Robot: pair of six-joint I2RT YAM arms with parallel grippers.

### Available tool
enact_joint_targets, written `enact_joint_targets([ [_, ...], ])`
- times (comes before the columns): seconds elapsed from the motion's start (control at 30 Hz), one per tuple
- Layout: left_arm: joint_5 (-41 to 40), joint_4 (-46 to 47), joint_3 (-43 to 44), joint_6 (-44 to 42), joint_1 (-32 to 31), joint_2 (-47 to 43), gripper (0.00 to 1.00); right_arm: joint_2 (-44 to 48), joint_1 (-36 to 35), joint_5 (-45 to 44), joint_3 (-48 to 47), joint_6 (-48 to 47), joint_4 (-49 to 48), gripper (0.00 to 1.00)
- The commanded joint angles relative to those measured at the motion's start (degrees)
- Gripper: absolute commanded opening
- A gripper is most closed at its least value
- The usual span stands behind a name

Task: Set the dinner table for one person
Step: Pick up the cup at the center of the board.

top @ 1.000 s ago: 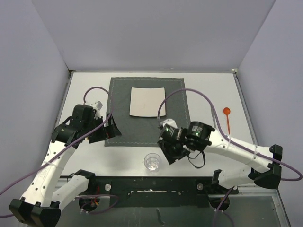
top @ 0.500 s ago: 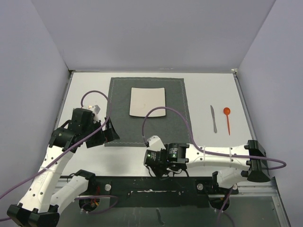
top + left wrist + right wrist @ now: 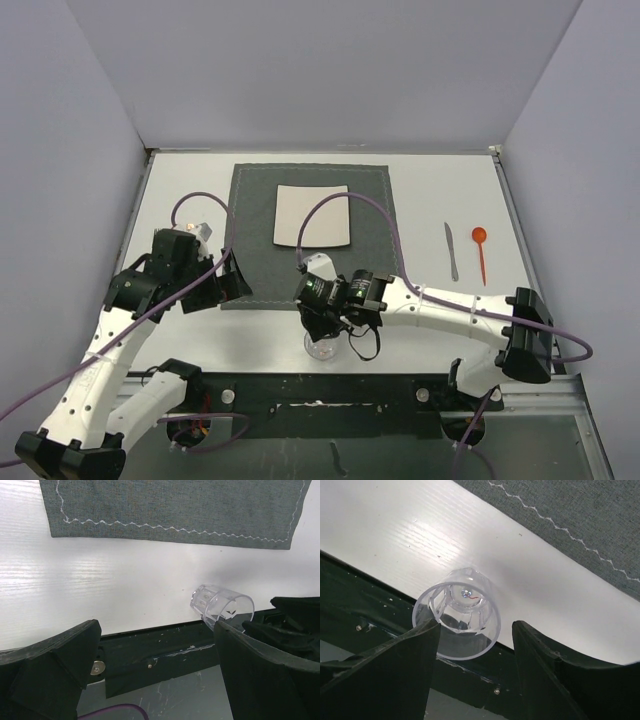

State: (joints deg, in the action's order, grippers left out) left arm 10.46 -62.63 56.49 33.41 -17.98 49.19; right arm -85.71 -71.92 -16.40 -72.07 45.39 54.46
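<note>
Your right pincer (image 3: 476,626) hung open above the near edge of the large flat white rectangular dinner table (image 3: 450,200). Its fingers were just above a clear plastic cup (image 3: 456,612) without clamping it. The cup stood on the table at six o'clock from the dark grey cloth placemat (image 3: 370,190). Your left pincer (image 3: 225,280) gaped wide and empty over the table, at the placemat's seven o'clock corner.
</note>
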Motion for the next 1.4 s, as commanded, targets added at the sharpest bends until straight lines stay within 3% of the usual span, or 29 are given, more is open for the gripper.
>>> enact_joint_targets([
  [0.0, -0.17, 2.78, -0.66, -0.26, -0.29, 0.18, 0.98, 0.06, 2.58, 3.22, 1.54, -3.21, -5.10, 0.60],
  [0.73, 0.12, 4.97, -3.10, 0.57, -0.23, 0.89, 0.98, -0.29, 6.22, 14.70, 11.10, -5.75, -8.25, 0.58],
  [0.9, -0.11, 4.68, -2.55, 0.51, -0.22, 0.91, 0.98, -4.44, 6.25, 17.73, 10.37, -6.81, -9.66, 0.39],
  [1.07, -0.21, 4.84, -2.08, 0.42, -0.28, 0.98, 0.98, -6.42, 6.69, 18.95, 9.03, -7.68, -9.55, 0.00],
  [1.37, -0.31, 5.57, -2.18, 0.56, -0.25, 1.08, 0.98, -2.05, 8.64, 16.58, 2.44, -7.97, -4.66, 0.00],
])
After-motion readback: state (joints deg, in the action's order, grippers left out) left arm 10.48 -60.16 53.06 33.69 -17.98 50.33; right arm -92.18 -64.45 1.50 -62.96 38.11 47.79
